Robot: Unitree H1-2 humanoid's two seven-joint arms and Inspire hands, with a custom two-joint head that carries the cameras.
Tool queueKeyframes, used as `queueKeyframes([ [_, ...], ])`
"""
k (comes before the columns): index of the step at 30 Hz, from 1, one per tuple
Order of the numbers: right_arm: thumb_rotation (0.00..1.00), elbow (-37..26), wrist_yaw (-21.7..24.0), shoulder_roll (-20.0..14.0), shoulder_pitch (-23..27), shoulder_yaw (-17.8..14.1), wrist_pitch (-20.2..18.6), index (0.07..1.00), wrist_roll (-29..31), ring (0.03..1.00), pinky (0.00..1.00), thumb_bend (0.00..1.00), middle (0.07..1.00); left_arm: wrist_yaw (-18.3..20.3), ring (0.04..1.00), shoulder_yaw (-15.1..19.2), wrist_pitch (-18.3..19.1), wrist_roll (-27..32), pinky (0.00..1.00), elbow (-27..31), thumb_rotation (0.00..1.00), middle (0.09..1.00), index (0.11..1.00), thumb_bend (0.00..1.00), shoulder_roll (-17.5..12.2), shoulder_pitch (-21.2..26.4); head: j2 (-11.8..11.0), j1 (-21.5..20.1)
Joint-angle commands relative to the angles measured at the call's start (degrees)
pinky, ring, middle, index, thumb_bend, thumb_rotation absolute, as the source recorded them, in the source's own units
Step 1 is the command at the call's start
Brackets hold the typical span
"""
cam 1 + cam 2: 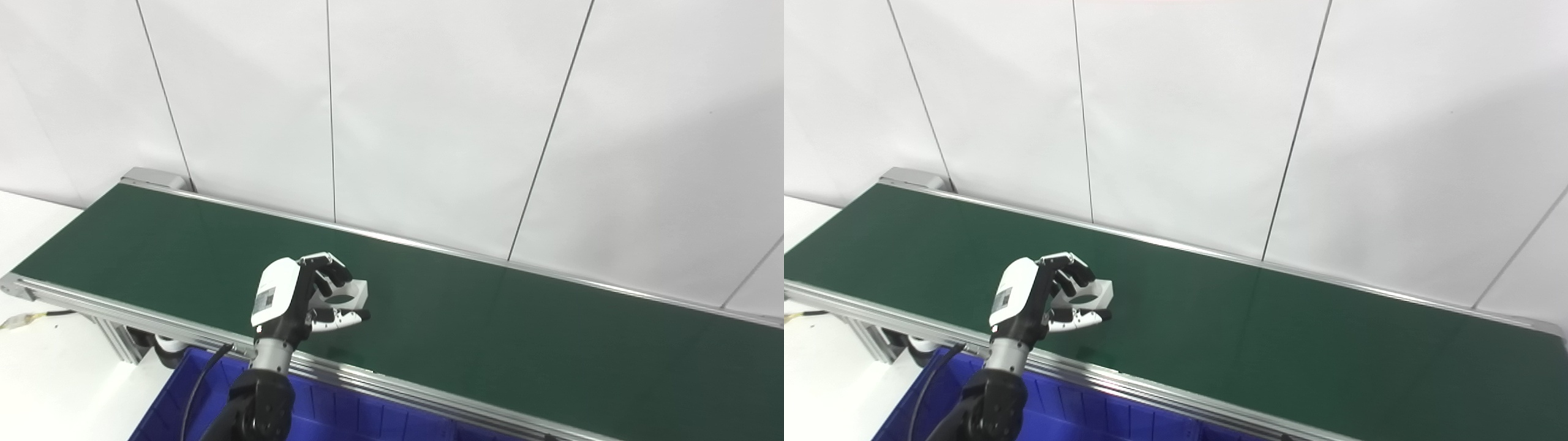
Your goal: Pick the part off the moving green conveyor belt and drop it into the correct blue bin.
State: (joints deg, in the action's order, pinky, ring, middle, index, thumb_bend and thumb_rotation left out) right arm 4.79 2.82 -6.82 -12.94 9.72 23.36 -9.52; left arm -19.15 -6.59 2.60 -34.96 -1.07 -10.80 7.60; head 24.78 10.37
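Left eye view: left hand (294,303) over the near half of the green conveyor belt (490,318), arm entering from the bottom edge past the belt's near rail. Right hand not in frame in either head view.

Hand state: fingers (331,269) curled over the top of the white part (350,293), thumb (343,317) stretched underneath or alongside its near edge. The part sits between fingers and thumb, on the palm side, so the hand appears closed around it in a loose cage. Firm contact cannot be confirmed from these views, nor whether the part rests on the belt or is already lifted clear.

Part: small pale block with a round hole showing on its top face. It projects out past the fingertips, away from the wrist. Long axis hard to judge; roughly along the belt.

Key relation: blue bin (343,416) lies behind and below the hand, on the wrist side, just under the near rail. Bin dividers are visible; which compartment is correct cannot be told.

Judgement: next move calls for a lift, then a pull back toward the robot over the rail. Risk: part slipping from a shallow hold.
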Motion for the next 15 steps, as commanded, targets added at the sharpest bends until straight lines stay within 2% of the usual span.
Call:
queueKeyframes([
  [1,0.28,-2.61,-0.01,0.17,0.00,-0.36,1.34,0.920,0.69,0.868,0.82,1.00,0.886,0.19,0.417,0.67,-2.07,0.94,0.38,3.98,0.00,0.524,0.491,0.50,-0.06,-0.99,0.22,-0.09],
  [8,0.27,-3.56,-0.01,0.13,-0.03,-0.47,0.59,0.916,-0.14,0.857,0.80,1.00,0.879,1.30,0.392,0.93,-3.40,1.36,0.35,9.39,0.00,0.511,0.512,0.50,0.60,-6.31,0.92,-0.81],
  [15,0.26,-4.93,0.51,-0.04,-0.42,-0.49,-0.68,0.917,0.21,0.861,0.80,1.00,0.877,1.87,0.402,1.58,-7.24,3.07,0.37,11.62,0.00,0.522,0.490,0.50,0.99,-11.25,2.63,-1.84],
])
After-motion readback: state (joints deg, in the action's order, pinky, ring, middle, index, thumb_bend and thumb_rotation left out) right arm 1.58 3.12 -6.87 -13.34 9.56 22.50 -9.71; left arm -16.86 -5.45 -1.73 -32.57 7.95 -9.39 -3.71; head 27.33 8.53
